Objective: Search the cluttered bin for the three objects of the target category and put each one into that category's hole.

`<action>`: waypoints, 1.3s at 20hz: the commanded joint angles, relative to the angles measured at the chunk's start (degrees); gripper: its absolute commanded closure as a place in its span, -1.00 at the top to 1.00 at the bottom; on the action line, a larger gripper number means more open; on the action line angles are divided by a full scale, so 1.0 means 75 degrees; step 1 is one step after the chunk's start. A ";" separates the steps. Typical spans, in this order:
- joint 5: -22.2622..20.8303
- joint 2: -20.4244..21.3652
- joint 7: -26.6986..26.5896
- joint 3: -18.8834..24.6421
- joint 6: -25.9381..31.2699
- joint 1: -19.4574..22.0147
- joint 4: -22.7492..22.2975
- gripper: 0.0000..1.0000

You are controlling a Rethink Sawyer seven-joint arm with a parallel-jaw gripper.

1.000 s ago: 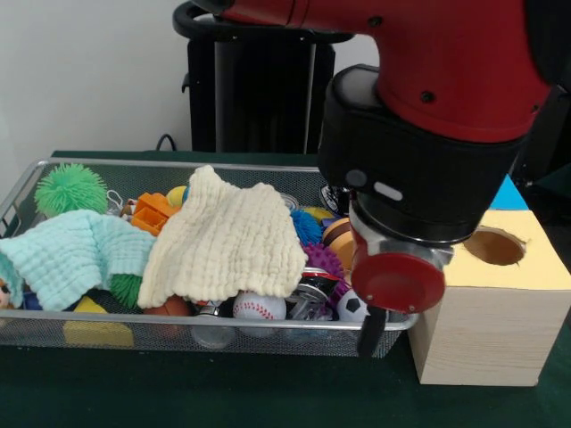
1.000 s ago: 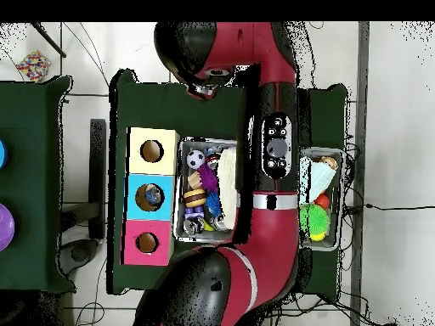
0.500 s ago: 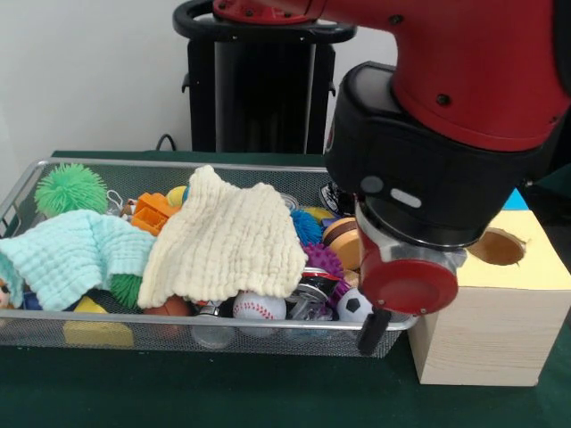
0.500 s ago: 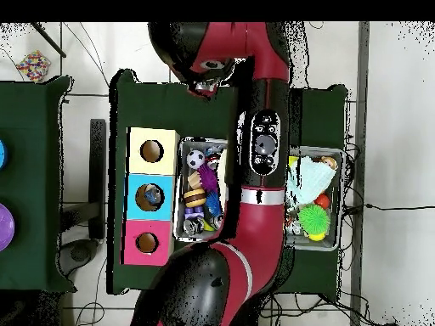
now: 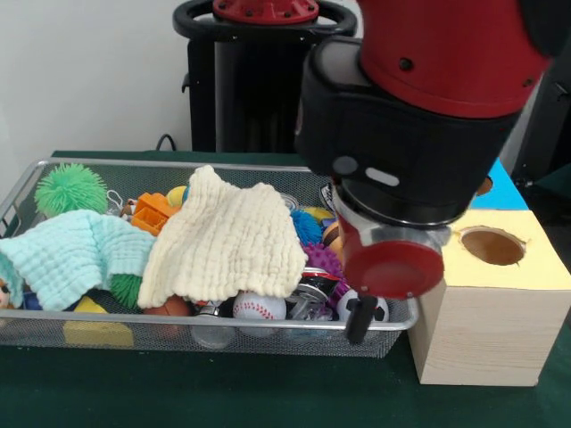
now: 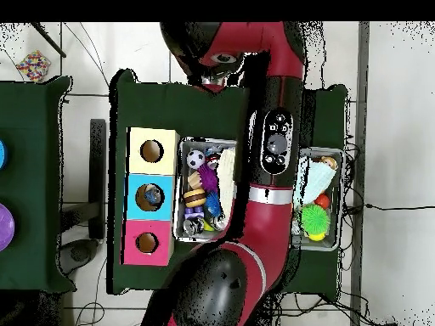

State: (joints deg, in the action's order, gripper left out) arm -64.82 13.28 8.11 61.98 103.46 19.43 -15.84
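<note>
Front view, arm: the big red and black arm [image 5: 428,116] hangs high in front of the wire bin's [image 5: 53,328] right end, blocking much of what lies behind it.
Front view, gripper: its red and silver body shows plainly, a dark tip below it, in line with the bin's near rim; open or closed, I cannot tell.
Front view, bin: a cream cloth [image 5: 227,241] lies draped across the middle of the bin, a mint cloth [image 5: 71,254] at its left end, a green spiky ball [image 5: 70,187] in its far left corner.
Front view, targets: likely the balls. A baseball [image 5: 259,308] peeks out from under the cream cloth and a small soccer ball [image 5: 373,308] sits at the bin's right end, seen just beside the gripper tip.
Front view, holes: the wooden box [image 5: 491,312] stands just right of the bin, its yellow-topped hole [image 5: 492,245] empty.
Front view, risk: the tip is well clear of the rim now, but lower down it could catch the wire and shove the bin. It could also snag the cream cloth and drag toys out.
Overhead view, arm: it crosses the bin widthwise, hiding the middle.
Overhead view, box: yellow, blue and pink sections lie left of the bin; something already sits in the blue hole [image 6: 151,197].
Overhead view, risk: the three holes are close neighbours, so a ball could drop into the wrong one.
</note>
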 commanded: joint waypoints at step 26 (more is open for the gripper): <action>-0.1741 -0.0081 -0.1196 0.1086 0.1761 0.0880 0.0112 1.00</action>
State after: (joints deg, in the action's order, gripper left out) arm -70.12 14.28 8.11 66.50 106.71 24.84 -15.11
